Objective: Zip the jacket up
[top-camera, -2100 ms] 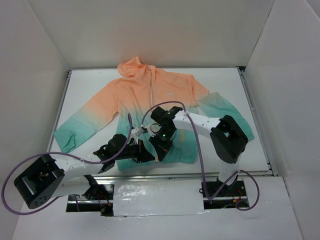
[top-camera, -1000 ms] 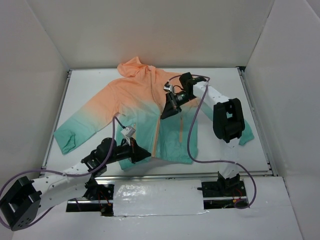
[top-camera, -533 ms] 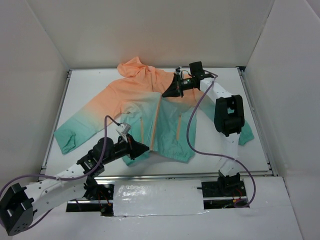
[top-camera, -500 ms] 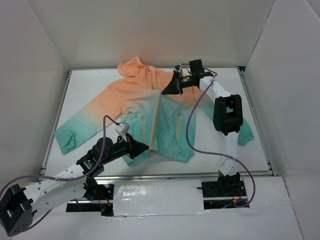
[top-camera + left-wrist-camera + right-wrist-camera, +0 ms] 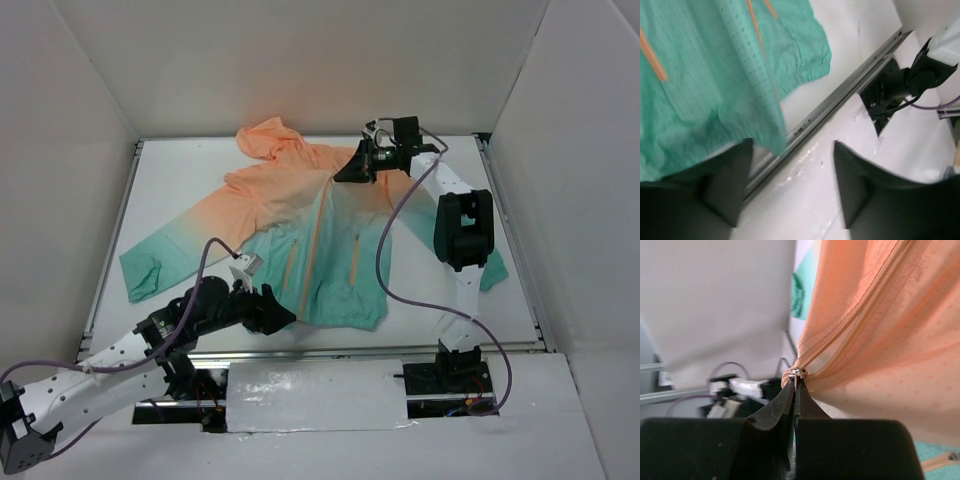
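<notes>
The jacket lies flat on the white table, orange at the hood and teal at the hem. Its front zipper runs closed from the hem up toward the collar. My right gripper hangs over the upper chest, shut on the silver zipper pull, with orange fabric drawn up taut from my right gripper. My left gripper sits at the hem near the table's front edge. In the left wrist view my left gripper is open with nothing between its fingers, and the teal hem hangs just beside the left finger.
White walls box in the table on three sides. A metal rail runs along the front edge, with a silver taped plate below it. The right arm's base mount and purple cables lie nearby. The jacket's right sleeve passes under the right arm.
My left gripper has opened and let go of the hem. My right gripper has drawn the zipper pull farther up toward the collar, and the jacket has shifted slightly to the right.
</notes>
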Available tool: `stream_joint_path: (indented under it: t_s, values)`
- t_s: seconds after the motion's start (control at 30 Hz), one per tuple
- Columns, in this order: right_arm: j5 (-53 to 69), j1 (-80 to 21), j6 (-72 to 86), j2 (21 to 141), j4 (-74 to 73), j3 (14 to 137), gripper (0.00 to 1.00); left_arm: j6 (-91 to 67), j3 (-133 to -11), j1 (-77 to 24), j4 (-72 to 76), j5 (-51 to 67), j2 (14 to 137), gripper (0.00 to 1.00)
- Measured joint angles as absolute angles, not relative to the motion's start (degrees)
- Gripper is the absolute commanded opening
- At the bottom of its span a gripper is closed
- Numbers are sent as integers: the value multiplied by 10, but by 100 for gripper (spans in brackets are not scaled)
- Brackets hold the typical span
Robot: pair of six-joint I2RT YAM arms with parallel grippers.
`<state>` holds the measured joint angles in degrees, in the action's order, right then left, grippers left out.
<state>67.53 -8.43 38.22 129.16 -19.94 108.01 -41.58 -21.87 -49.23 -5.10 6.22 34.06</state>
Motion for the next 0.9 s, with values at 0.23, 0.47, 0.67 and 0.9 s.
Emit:
stream_joint_path:
  t_s: [0.23, 0.47, 0.67, 0.9]
  values:
    - [542, -148, 179, 1155, -332, 1014, 0, -443, -361, -501, -181, -37, 413, 99]
    - [466, -245, 78, 1077, -408, 923, 0, -402, -466, -473, -98, -70, 529, 97]
    - [458, -251, 58, 1052, -434, 872, 0, -358, -472, -406, -26, -33, 614, 84]
    - [477, -252, 55, 1010, -434, 870, 0, -325, -452, -396, 24, 13, 643, 86]
